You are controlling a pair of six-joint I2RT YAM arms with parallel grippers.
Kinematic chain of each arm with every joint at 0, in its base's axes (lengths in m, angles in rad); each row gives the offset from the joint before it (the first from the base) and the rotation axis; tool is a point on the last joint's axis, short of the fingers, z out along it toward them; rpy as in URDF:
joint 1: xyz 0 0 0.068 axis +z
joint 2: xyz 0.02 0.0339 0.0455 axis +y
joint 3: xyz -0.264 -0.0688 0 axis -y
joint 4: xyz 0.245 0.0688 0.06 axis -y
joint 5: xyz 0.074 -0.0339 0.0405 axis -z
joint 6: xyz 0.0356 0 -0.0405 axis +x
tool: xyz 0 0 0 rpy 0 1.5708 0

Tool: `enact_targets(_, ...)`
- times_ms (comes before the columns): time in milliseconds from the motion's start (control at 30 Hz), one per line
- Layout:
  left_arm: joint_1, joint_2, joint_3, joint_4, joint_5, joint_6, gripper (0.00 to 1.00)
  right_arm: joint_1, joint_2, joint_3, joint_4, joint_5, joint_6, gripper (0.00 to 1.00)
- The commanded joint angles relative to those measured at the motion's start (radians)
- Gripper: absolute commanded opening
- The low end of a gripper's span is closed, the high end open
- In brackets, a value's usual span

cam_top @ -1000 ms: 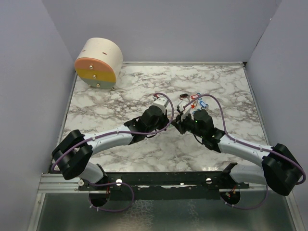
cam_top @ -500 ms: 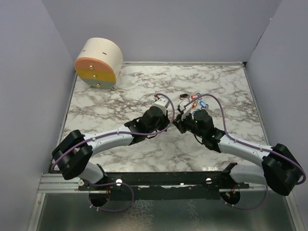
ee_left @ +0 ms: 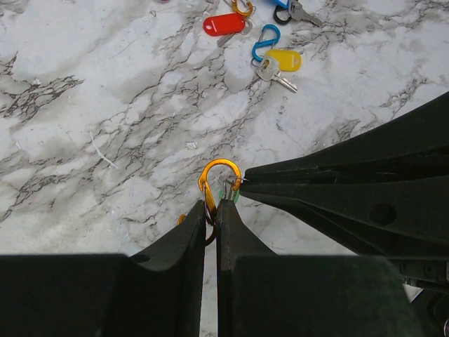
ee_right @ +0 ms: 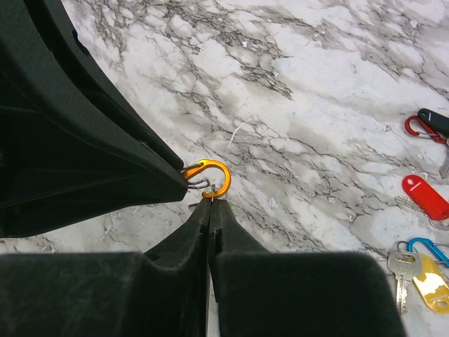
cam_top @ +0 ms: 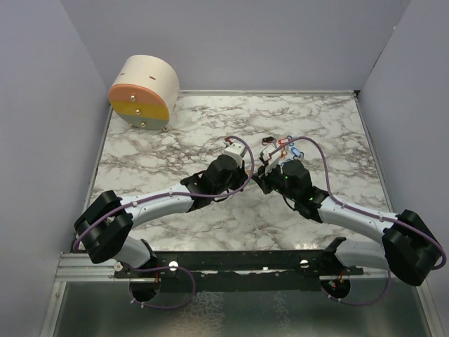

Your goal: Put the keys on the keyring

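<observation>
— Left gripper (cam_top: pixel 245 176) first, from above: where does it sit?

— Mid-table, tip to tip with the right gripper (cam_top: pixel 266 173). The table (cam_top: pixel 175 140) is white marble with grey veins, shut in by plain lilac-grey walls (cam_top: pixel 245 42). The keys (cam_top: pixel 282 146) lie just beyond the tips. One cream drum (cam_top: pixel 144 91) rests on its side at the far left corner, its round face banded orange, yellow and grey.

— And the left wrist camera?

— The left gripper pinches one orange clip (ee_left: pixel 219 163), a smooth metal oval, between two black fingers (ee_left: pixel 179 246). The other arm's fingers (ee_left: pixel 337 182) come in from the right, pressed together, with a sliver of green at their tips. I cannot tell what that is. Farther off lie one red tag (ee_left: pixel 224 24), one blue clip (ee_left: pixel 265 43) and one yellow tag (ee_left: pixel 284 60) with a silver key (ee_left: pixel 275 73).

— Right wrist camera?

— Its jaws are fully closed, tips touching the orange clip's lower edge. On the marble to the right lie one red clip (ee_right: pixel 415 126), the red tag, the blue clip, the yellow tag and the silver key.
</observation>
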State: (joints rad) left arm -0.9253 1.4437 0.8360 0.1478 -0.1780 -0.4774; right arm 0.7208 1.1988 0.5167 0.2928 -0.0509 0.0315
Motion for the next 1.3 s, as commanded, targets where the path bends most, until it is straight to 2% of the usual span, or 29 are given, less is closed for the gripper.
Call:
enact_targets(0, -0.012, -0.032, 0.007, 0.019, 0.026, 0.011, 0.00, 0.005, -0.030, -0.009, 0.034, 0.045, 0.007, 0.01)
enact_targets(767, -0.015, -0.043, -0.001, 0.030, 0.047, 0.017, 0.00, 0.005, -0.070, -0.027, 0.031, 0.098, 0.005, 0.01)
enact_targets(833, -0.015, -0.046, -0.001, 0.029, 0.049, 0.017, 0.07, 0.005, -0.071, -0.026, 0.028, 0.114, 0.008, 0.01)
enact_targets(1033, -0.015, -0.066, -0.010, 0.027, 0.036, 0.017, 0.49, 0.005, -0.082, -0.023, 0.012, 0.154, 0.018, 0.01)
enact_targets(1267, -0.014, -0.116, -0.036, 0.012, -0.051, -0.004, 0.67, 0.005, -0.098, -0.020, -0.008, 0.182, 0.018, 0.01)
